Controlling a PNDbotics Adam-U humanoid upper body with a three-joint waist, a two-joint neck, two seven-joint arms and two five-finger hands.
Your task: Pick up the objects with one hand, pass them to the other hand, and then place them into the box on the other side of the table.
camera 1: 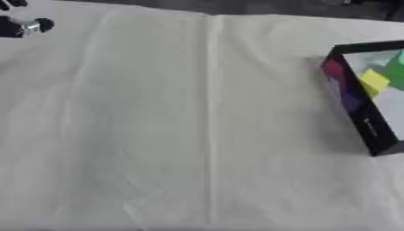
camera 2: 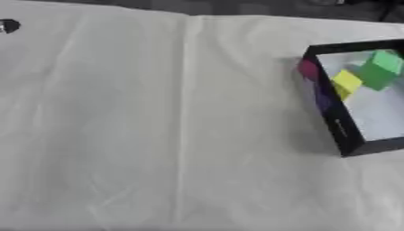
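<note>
A black-walled box [camera 2: 339, 128] with a pale floor sits at the right side of the table. Inside it lie a yellow block [camera 2: 346, 83] and a green block [camera 2: 381, 67], close together near the box's far end. Black parts of my left hand [camera 1: 17, 25] show at the upper left corner, far from the box; how its fingers stand is not visible. My right hand appears in neither view.
A white cloth [camera 1: 197, 135] with a long crease down its middle covers the table. The table's dark far edge [camera 1: 236, 6] runs along the top. The box's outer wall carries magenta and purple colouring [camera 1: 337, 79].
</note>
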